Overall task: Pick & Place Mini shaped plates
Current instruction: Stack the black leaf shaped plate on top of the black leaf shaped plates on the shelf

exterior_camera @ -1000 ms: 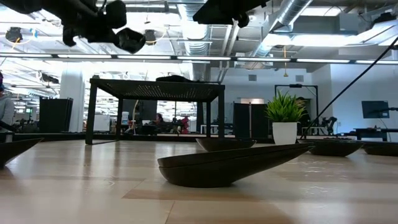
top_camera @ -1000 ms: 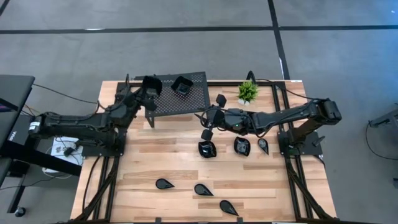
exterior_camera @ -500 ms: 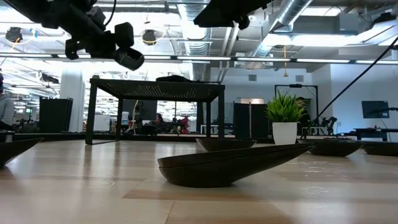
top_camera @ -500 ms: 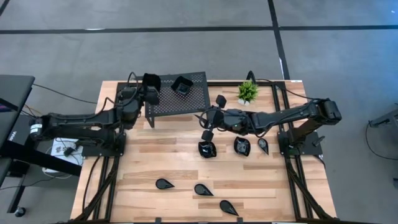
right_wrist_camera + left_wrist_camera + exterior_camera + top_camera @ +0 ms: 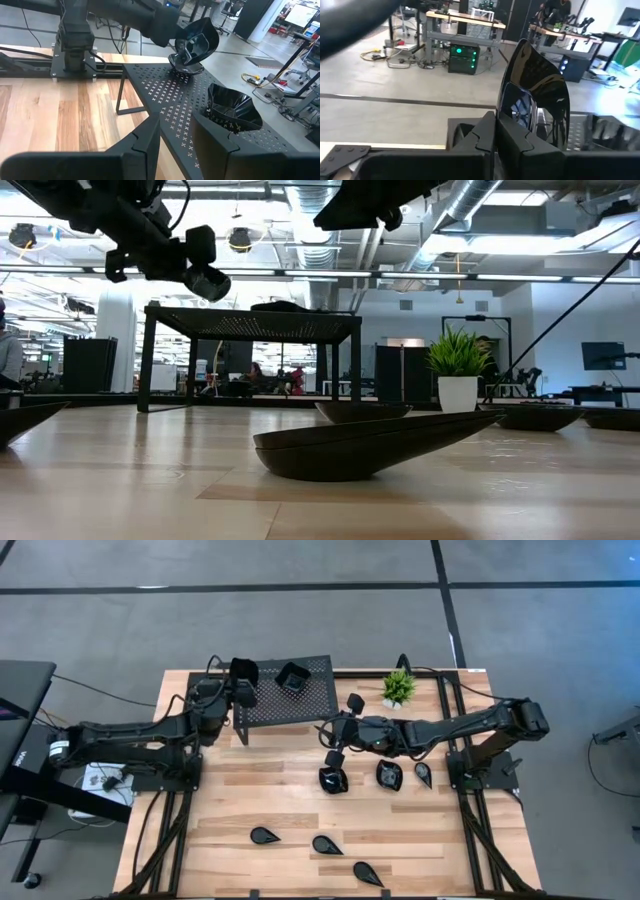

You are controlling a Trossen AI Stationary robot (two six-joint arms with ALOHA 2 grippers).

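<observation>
I work over a pale butcher-block wooden worktop (image 5: 300, 805) set on a grey concrete floor (image 5: 300, 615) crossed by dark lines. Level across the boards lies an open workshop with ceiling ducts, strip lights and benches of equipment; no writing there is readable to me.

At the far edge stands the black perforated metal stand (image 5: 285, 695). My left pincer (image 5: 238, 683) hangs over that stand's left end, clamped on a glossy black wavy-edged square mini plate (image 5: 537, 95) held on edge, its lower rim close over the mesh; whether it touches I cannot tell. A second glossy black wavy-edged square plate (image 5: 292, 678) sits on the stand, nearer its middle.

My right pincer (image 5: 340, 730) hovers just in front of the stand's right end, fingers (image 5: 215, 145) part-way apart with nothing between them.

A small green potted plant in a white pot (image 5: 398, 688) stands near the far right corner. Two square dishes (image 5: 332, 779) and one teardrop lie towards the right edge; three teardrop dishes (image 5: 325, 844) lie along the near edge.
</observation>
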